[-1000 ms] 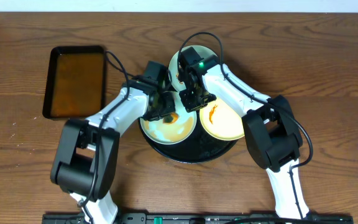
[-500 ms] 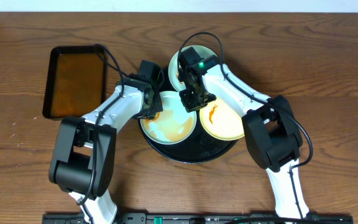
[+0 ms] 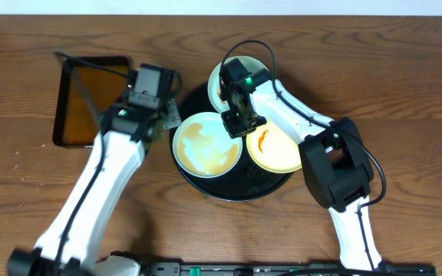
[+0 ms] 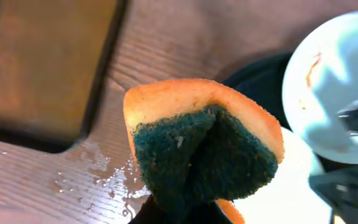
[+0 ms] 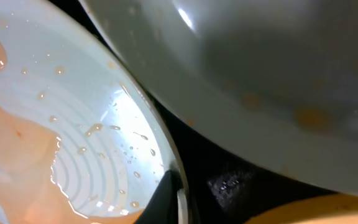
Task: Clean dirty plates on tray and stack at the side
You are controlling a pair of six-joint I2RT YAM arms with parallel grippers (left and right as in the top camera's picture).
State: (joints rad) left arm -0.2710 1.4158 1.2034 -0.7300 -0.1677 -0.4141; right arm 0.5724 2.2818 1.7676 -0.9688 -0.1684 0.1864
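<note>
Three plates sit on the round black tray (image 3: 236, 186). A mint-blue plate (image 3: 206, 144) at front left holds watery orange smears, a yellow plate (image 3: 276, 152) at the right has an orange streak, and another mint-blue plate (image 3: 219, 81) lies at the back. My right gripper (image 3: 236, 123) is shut on the front-left plate's rim (image 5: 166, 155). My left gripper (image 3: 166, 116) is shut on an orange sponge with a green scouring face (image 4: 204, 143). It hangs over the table between the round tray and the rectangular tray.
A rectangular black tray of brown liquid (image 3: 90, 100) stands at the left and also shows in the left wrist view (image 4: 42, 56). Water drops (image 4: 98, 180) lie on the wood beside it. My left arm is left of the round tray, and my right arm reaches over it.
My left gripper has lifted the sponge off the front-left plate and moved left toward the rectangular tray. My right gripper has stayed on the plate rim.
</note>
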